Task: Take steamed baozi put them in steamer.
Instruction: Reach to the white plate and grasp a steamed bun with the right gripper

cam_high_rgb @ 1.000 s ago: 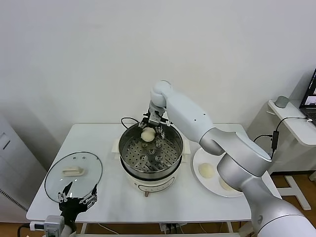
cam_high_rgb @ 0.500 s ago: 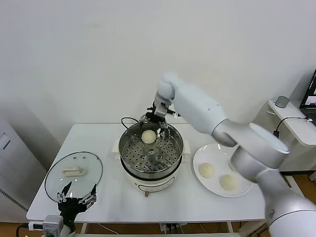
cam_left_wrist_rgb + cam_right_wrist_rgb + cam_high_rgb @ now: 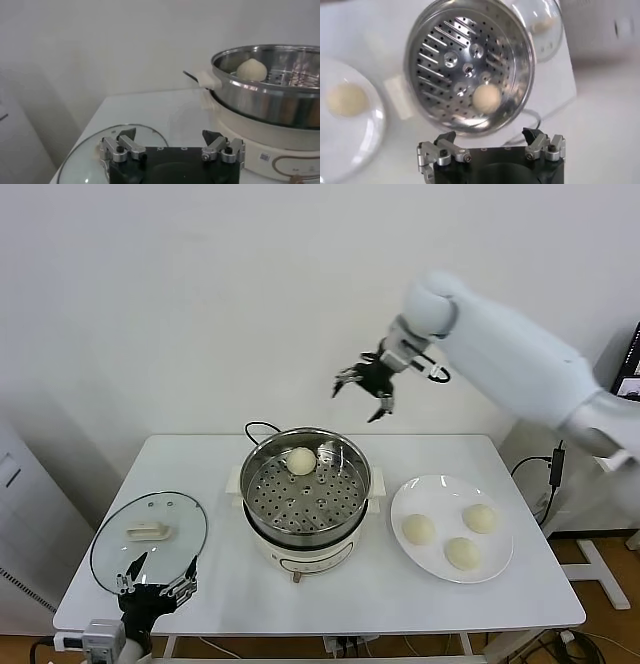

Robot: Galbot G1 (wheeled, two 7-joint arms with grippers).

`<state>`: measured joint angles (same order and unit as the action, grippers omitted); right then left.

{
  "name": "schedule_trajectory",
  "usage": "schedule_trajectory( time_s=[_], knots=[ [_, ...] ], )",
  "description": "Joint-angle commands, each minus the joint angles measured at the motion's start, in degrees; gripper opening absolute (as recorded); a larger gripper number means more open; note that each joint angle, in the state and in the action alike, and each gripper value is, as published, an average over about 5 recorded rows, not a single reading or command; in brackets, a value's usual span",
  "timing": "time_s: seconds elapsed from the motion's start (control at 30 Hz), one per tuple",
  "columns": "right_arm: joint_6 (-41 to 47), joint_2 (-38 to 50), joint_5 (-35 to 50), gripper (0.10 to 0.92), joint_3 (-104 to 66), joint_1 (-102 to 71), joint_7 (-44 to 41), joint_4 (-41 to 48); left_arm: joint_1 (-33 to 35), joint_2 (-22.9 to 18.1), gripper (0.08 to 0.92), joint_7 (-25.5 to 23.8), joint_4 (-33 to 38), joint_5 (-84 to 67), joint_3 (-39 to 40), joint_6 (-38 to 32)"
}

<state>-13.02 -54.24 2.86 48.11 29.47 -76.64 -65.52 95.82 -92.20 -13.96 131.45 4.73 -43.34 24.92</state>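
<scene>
One cream-white baozi [image 3: 300,461] lies on the perforated floor at the back of the shiny steel steamer [image 3: 352,502]; it also shows in the right wrist view as a baozi [image 3: 486,97] in the steamer [image 3: 520,60] and in the left wrist view as a baozi [image 3: 251,70]. Three more baozi lie on the white plate [image 3: 500,569]: one baozi [image 3: 417,529], a second baozi [image 3: 479,518], a third baozi [image 3: 462,553]. My right gripper [image 3: 364,391] hangs open and empty high above the table, behind and to the right of the steamer. My left gripper [image 3: 156,582] rests open at the front left.
A round glass lid [image 3: 112,534] with a cream handle lies on the white table [image 3: 210,454] at the left, just behind my left gripper. A black cord [image 3: 256,427] runs behind the steamer. A side desk [image 3: 600,434] stands at the far right.
My right gripper let go of the baozi in the steamer, then rose and swung right, away from the basket. The third baozi on the plate is uncovered. The left arm stayed still.
</scene>
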Motion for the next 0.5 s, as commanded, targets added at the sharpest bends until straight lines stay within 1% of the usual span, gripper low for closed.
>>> schedule_trajectory(
  time_s=[0.03,0.17,0.27,0.4,0.5],
  knots=[
    [39.73,14.94,6.47,0.823,3.23,1.02,-0.57,-9.31,0.10,-1.87,0.823,-0.24,0.44,-1.88,-0.12,0.68],
    [39.67,19.43,4.46,0.823,2.17,-4.47,-0.10,-14.65,0.48,-1.65,0.823,-0.47,0.46,-1.93,0.00,0.02],
    [38.61,20.77,0.13,0.823,-1.10,-11.64,0.46,-17.07,0.91,-1.67,0.823,-0.49,0.47,-1.91,0.01,-0.46],
    [36.95,19.79,-7.61,0.823,-8.68,-23.46,1.55,-17.88,1.53,-1.67,0.823,-0.47,0.34,-1.83,-0.01,-0.70],
    [36.42,18.06,-11.14,0.823,-13.93,-31.79,2.17,-17.41,1.81,-1.72,0.823,-0.43,0.04,-1.70,-0.01,-0.81]
  ],
)
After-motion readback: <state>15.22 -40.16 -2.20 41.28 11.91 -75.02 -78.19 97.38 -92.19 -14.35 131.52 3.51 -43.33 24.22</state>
